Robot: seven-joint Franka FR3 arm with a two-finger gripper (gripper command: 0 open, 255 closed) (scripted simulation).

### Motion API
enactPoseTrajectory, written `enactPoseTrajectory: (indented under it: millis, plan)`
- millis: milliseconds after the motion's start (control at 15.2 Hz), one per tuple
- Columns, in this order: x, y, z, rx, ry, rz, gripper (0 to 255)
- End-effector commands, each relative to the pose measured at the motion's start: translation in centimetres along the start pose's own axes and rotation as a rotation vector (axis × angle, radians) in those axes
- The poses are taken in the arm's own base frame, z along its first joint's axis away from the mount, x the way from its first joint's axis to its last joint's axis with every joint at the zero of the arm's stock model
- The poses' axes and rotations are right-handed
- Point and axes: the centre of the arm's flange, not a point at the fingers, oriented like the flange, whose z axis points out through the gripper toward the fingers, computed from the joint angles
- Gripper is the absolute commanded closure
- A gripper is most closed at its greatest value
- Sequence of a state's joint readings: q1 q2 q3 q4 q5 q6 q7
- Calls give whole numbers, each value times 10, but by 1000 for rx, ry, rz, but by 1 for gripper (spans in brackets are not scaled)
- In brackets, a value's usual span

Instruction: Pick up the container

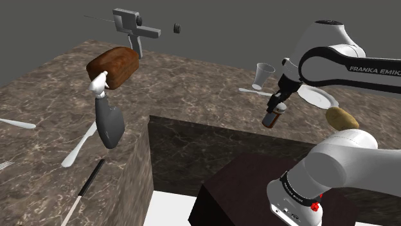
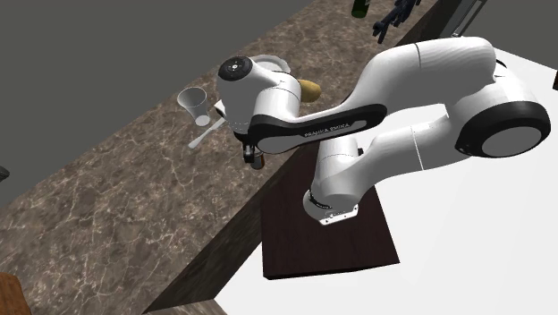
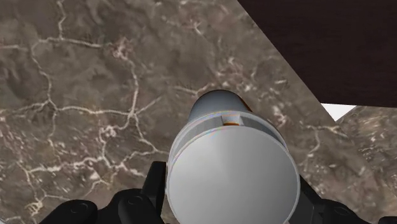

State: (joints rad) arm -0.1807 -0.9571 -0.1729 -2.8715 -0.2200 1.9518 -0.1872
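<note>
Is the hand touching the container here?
Touching. In the wrist view, the fingers of the hand clasp the grey-lidded container on both sides, with no gap.

Container (image 1: 274, 119) in tool (image 1: 277, 112) over counter (image 1: 193, 90), cup (image 1: 263, 74) and plate (image 1: 316, 96) on counter nearby

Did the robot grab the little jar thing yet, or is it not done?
Nearly done. The grabbing looks finished: the tool is shut on the container, with its fingers pressing on both sides. In hand: the container seems to hang in the air above the marble counter. Left: perhaps only lifting it a bit higher and holding it steady.
</note>
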Motion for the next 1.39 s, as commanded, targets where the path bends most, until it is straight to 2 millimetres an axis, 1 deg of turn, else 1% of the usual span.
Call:
enactPoseTrajectory:
  millis: [0,462,1320]
  plan:
    - [0,0,0,0,0,0,255]
    - [1,0,1,0,0,0,255]
    - [2,5,-68,0,0,0,255]
